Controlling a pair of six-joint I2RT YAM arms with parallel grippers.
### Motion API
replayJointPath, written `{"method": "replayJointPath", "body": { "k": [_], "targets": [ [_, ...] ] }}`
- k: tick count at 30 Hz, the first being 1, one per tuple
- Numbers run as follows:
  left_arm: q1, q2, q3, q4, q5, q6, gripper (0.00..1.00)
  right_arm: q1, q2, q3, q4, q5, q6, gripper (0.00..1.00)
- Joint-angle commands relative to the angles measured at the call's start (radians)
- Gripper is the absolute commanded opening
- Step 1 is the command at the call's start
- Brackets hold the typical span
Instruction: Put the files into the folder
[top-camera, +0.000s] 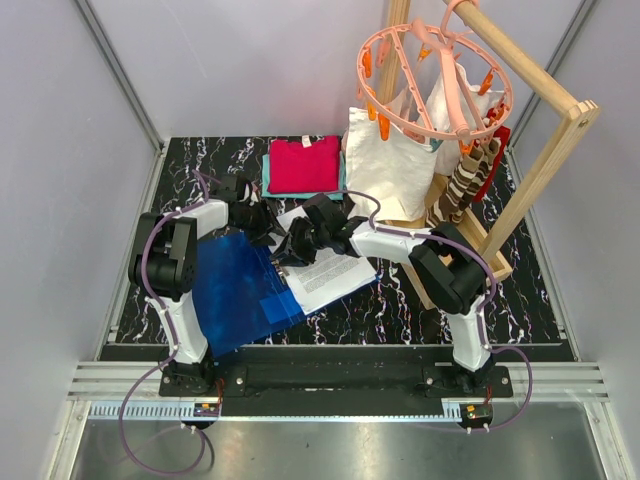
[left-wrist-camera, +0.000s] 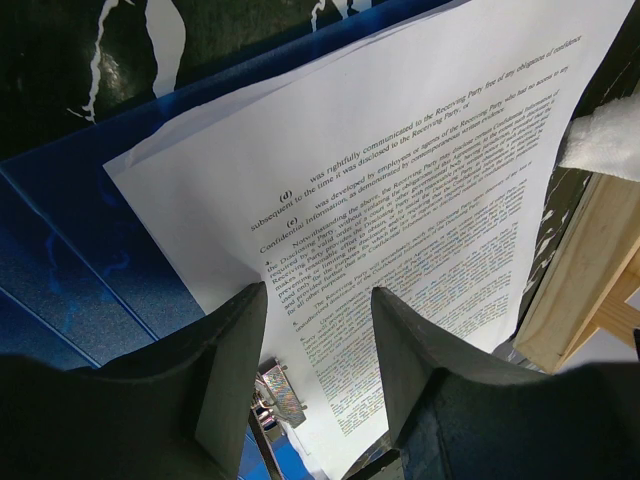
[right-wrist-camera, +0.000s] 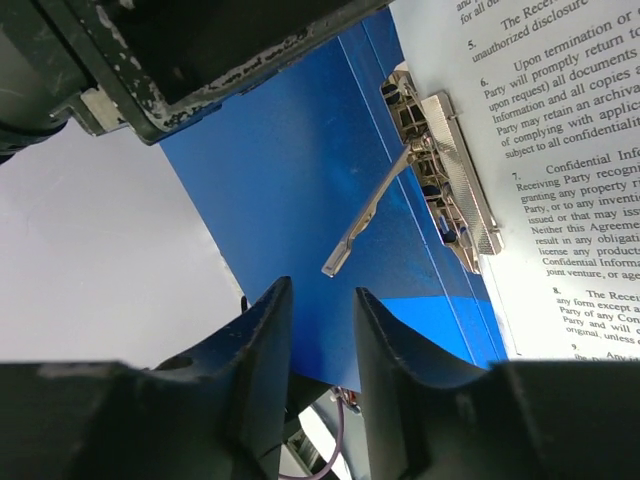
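- At the left claw (left-wrist-camera: 320, 335): released, empty, poised over the white printed A4 paper sheets (left-wrist-camera: 400, 180).
- At the right claw (right-wrist-camera: 320, 330): released as well, nothing between the jaws; silver metal spine clip (right-wrist-camera: 440, 170) at 1 o'clock, lever raised.
- Sheets lying on the opened translucent blue plastic folder (right-wrist-camera: 280, 170), edge at the clip, possibly tucked under it.
- Mostly done; likely left: pressing the lever down, shutting the cover.

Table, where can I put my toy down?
Bare table shows at the front, right of the files, and in the back left corner beside the red clothes. The folder and files crowd the middle; the white bag and wooden rack crowd the back right.
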Motion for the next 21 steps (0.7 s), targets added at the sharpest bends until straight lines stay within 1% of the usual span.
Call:
{"method": "replayJointPath", "body": {
  "k": [1,2,6,11,14,15,17,21],
  "targets": [
    [-0.002,0.009,0.029,0.004,-0.028,0.023,0.53,0.006,0.019,0.038,-0.002,0.018,0.044,0.36],
    [-0.002,0.006,0.027,0.004,-0.03,0.025,0.53,0.007,0.025,0.04,-0.002,0.015,0.047,0.35],
    [-0.002,0.0,0.026,0.006,-0.042,0.025,0.53,0.007,0.024,0.041,-0.002,0.028,0.055,0.35],
    [-0.002,0.0,0.027,0.004,-0.041,0.025,0.53,0.006,0.055,0.066,-0.002,0.002,0.061,0.35],
    [-0.002,0.0,0.024,0.004,-0.041,0.025,0.53,0.006,0.058,0.066,0.0,-0.004,0.064,0.31],
    [-0.002,-0.002,0.024,0.004,-0.042,0.025,0.53,0.006,0.058,0.066,0.0,-0.005,0.065,0.26],
    [-0.002,-0.003,0.024,0.006,-0.044,0.026,0.53,0.006,0.056,0.063,0.001,-0.007,0.064,0.23],
    [-0.002,-0.005,0.024,0.001,-0.048,0.028,0.53,0.006,0.056,0.055,0.009,-0.021,0.07,0.2]
  ]
}}
